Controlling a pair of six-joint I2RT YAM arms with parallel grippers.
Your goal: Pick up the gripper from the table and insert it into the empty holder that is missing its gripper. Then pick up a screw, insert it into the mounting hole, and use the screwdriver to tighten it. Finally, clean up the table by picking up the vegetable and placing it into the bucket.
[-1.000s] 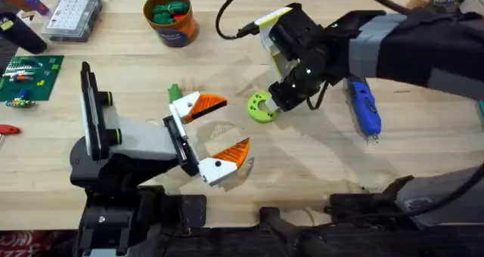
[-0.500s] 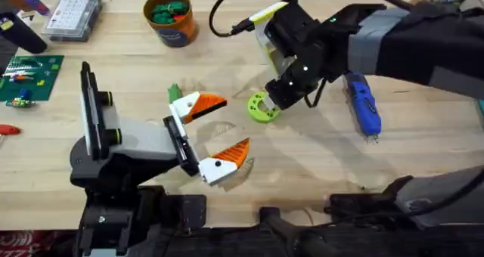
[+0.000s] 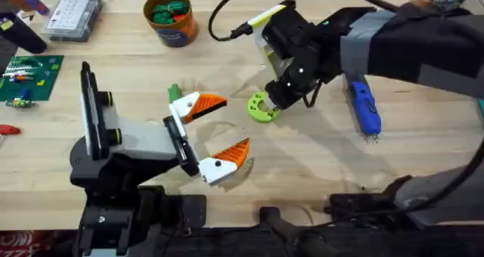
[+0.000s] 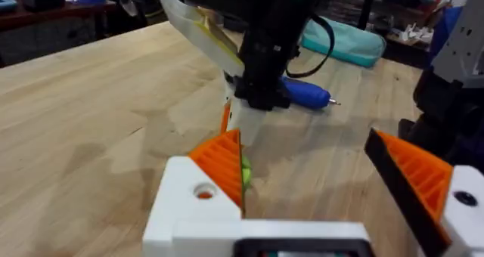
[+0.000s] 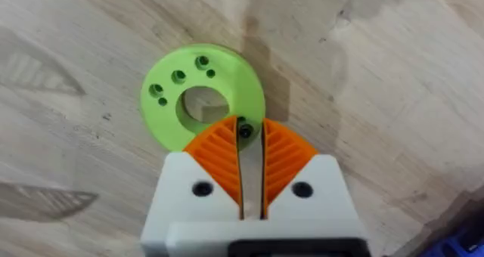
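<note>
Both arms are mostly black, chunky housings with grey sections, and the left one has a white block behind its claw (image 3: 215, 134) plus little yellow-green rings on the black upright part. Each claw has white fingers with orange ribbed pads (image 4: 224, 163) shaped like wedges, and you can see small round screw holes in the white bits right behind the pads. The right claw (image 5: 250, 160) sits under a black wrist with a looping black cable, a small lit LED and a yellow-white strip alongside.
</note>
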